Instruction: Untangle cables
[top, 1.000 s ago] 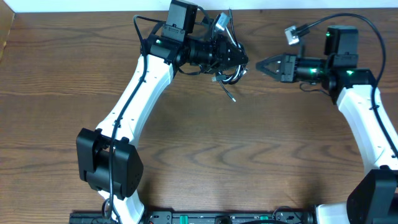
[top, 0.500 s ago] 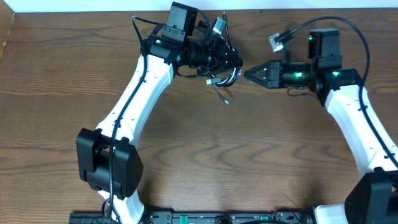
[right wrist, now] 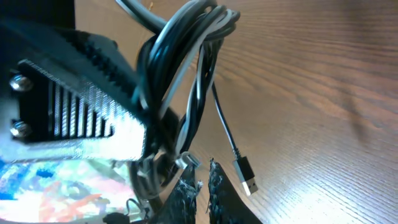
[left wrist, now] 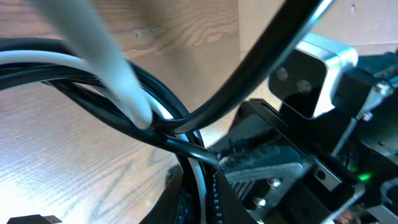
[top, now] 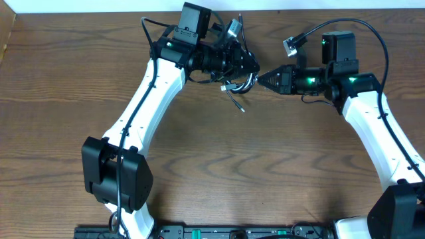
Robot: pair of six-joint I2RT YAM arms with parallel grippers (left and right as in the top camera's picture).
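Note:
A tangled bundle of black and white cables hangs from my left gripper, which is shut on it near the table's far edge. In the left wrist view the black and white cords run down between the jaws. A black cord end with a USB plug dangles above the table. My right gripper is shut, empty, and its tip sits just right of the bundle. In the right wrist view its fingertips are just below the bundle, between a small white plug and the black USB plug.
The wooden table spreads toward the front. The thicker black wires of the arms loop above both wrists, with a small camera above the right gripper. The table's far edge lies close behind both grippers.
My right gripper has moved left, from well apart to right beside the bundle. The left gripper and bundle have barely moved.

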